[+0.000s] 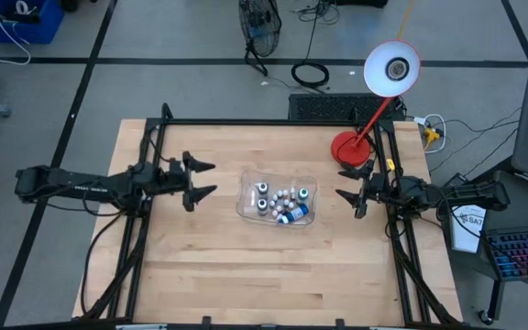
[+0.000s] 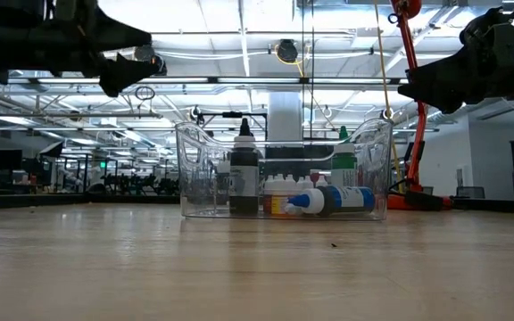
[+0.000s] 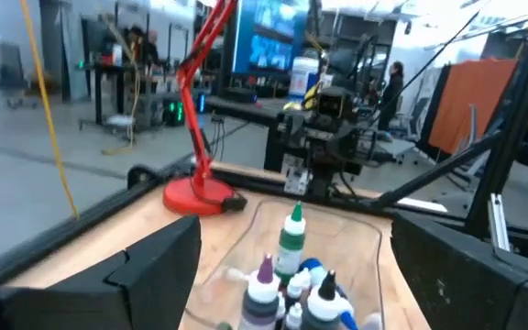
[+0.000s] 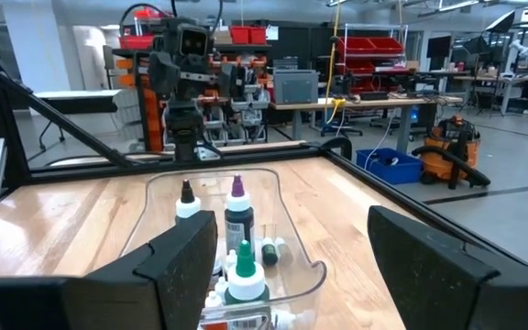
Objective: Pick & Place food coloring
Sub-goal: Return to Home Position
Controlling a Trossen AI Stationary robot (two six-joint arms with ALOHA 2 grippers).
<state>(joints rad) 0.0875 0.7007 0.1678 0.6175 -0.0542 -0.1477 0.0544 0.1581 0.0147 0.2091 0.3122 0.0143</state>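
Left hand (image 1: 209, 179) hangs empty, fingers apart, at 9 o'clock of the clear bin (image 1: 312, 183); the right hand (image 1: 342, 181), also empty and spread, is at 3 o'clock, both apart from it. Every food coloring bottle (image 1: 280, 202) I can see is inside the bin at the middle of the surface (image 1: 246, 275), so I judge the placing finished and only parking the arms left. Most are small with white tops; three larger upright ones have purple, green or black tops; a blue-labelled bottle (image 2: 328, 201) lies on its side.
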